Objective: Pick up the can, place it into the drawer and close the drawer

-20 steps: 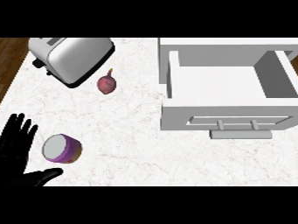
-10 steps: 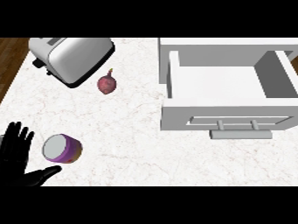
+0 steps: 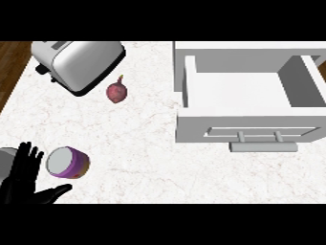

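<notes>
So far, nothing of the job looks done. The can [image 3: 68, 162] is seen on the white counter [image 3: 144, 162], near the lower left corner, with its purple side and pale round top showing. It is not lifted. The left hand [image 3: 26, 179] is seen just beside the can, on its left. Its fingers are straight and spread apart, and the thumb is stuck out under the can. Nothing is held by it. It cannot be told if the fingers touch the can. The right hand is not seen at all.

The drawer [image 3: 254, 98] is pulled open at the right side, well apart from the can. No thing is seen inside it. Its handle [image 3: 263, 138] is at the front.

A silver toaster [image 3: 77, 62] and a small red onion [image 3: 116, 92] are seen at the top left.

Three steps are probably left: the can must be grabbed, put in the drawer, and the drawer pushed shut.
</notes>
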Controlling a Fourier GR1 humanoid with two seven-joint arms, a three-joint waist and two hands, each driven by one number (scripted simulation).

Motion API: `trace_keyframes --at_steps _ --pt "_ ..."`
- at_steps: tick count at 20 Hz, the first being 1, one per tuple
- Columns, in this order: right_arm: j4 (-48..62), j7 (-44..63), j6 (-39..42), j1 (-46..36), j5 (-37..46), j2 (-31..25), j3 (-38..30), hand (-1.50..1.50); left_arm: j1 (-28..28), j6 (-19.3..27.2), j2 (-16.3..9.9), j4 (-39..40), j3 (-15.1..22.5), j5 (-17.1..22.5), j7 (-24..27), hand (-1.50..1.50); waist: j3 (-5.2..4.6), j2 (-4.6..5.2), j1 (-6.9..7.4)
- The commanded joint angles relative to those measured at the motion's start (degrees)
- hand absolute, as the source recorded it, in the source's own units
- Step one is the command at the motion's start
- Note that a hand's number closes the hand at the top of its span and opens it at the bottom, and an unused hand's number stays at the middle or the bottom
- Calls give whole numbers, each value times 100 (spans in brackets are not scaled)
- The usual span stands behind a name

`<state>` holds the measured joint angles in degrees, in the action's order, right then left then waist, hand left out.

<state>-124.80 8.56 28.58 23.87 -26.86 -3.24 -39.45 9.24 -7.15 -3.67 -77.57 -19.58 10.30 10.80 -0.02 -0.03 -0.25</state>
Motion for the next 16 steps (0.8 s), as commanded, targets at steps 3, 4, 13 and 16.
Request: trace_keyframes --at_steps 3,4,13,16 --pt "97 211 45 -201 -175 -101 -240 -150 -251 117 114 685 78 -44 258 -150 1 0 5" --pt "-212 45 271 171 42 259 -171 -150 -37 -241 -28 753 -62 155 436 -150 1 -3 0" --pt "107 201 18 -328 -1 -17 -181 -150 -872 -196 63 2516 25 -41 1395 -150 -2 6 -3" --pt "205 198 290 -191 -248 -34 -436 -150 -923 -369 -116 2421 -24 217 1282 -150 1 0 3"
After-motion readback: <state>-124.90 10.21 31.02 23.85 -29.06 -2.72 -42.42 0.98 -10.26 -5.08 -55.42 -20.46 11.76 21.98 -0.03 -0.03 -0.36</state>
